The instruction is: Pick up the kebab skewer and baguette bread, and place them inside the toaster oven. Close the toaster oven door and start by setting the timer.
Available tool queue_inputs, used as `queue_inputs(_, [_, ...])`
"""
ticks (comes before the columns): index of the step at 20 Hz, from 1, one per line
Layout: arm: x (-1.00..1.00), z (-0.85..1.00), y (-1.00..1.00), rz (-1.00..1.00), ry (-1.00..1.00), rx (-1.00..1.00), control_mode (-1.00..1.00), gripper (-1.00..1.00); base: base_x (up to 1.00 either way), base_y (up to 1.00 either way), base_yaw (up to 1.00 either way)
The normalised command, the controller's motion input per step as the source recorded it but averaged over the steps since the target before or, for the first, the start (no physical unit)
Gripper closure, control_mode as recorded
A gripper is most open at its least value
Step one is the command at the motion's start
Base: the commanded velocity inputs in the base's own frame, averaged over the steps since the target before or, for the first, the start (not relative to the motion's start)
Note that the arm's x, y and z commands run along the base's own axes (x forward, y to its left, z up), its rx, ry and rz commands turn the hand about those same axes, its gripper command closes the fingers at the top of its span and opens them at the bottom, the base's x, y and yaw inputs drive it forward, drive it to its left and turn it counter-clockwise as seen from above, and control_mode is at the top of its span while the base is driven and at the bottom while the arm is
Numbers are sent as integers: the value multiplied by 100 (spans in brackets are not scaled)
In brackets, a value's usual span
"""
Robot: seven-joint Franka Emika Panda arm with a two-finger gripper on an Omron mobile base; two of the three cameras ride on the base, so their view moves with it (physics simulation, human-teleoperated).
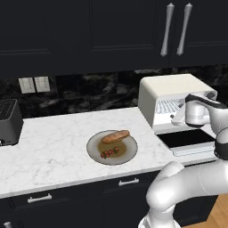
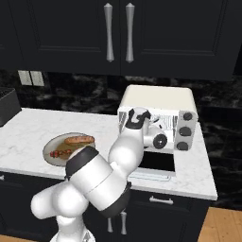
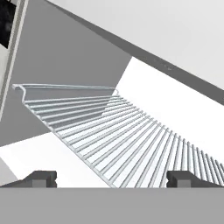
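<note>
The cream-white toaster oven (image 1: 171, 87) (image 2: 158, 98) stands at the right of the counter with its door (image 1: 186, 139) folded down flat in front. My gripper (image 1: 177, 118) (image 3: 112, 178) is at the oven's mouth, open and holding nothing, looking in at the bare wire rack (image 3: 118, 131). To the left, the orange-brown baguette bread (image 1: 115, 136) (image 2: 79, 140) and the small dark kebab skewer (image 1: 109, 152) (image 2: 60, 153) lie side by side on a round grey plate (image 1: 95, 156) (image 2: 47, 158). Three dark knobs (image 2: 185, 131) run down the oven's right side.
A black slot toaster (image 1: 9, 122) (image 2: 7, 106) sits at the far left of the white marble counter (image 1: 53, 147). Dark upper cabinets with metal handles (image 1: 176, 29) hang above the oven. Drawers with handles (image 1: 128, 182) line the counter front. My arm's elbow rises before the counter edge.
</note>
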Motion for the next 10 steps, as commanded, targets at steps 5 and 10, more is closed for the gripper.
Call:
queue_inputs(5, [24, -15, -2, 0, -5, 0, -100, -100, 0, 0, 0])
queue_inputs(10, [36, -14, 0, 0, -8, 0, -100, -100, 0, 0, 0])
